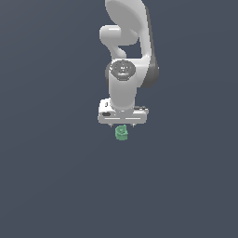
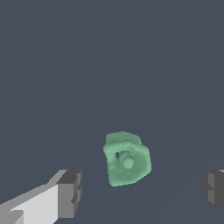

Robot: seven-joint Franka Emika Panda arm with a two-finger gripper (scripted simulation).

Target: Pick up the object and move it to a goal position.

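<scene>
The object (image 1: 122, 133) is a small green lumpy cylinder lying on the dark grey floor just below the white gripper bar in the exterior view. In the wrist view the object (image 2: 127, 158) shows a small knob on its face and lies between the two spread fingers. My gripper (image 1: 122, 125) hangs above it, open, with nothing held. One finger (image 2: 70, 192) and the other finger (image 2: 213, 189) stand far apart on either side of the object, not touching it. How high the fingertips are above the floor I cannot tell.
The white arm (image 1: 128, 51) rises toward the top of the exterior view. A plain dark grey surface (image 1: 56, 176) surrounds the object on all sides. No goal marker shows in either view.
</scene>
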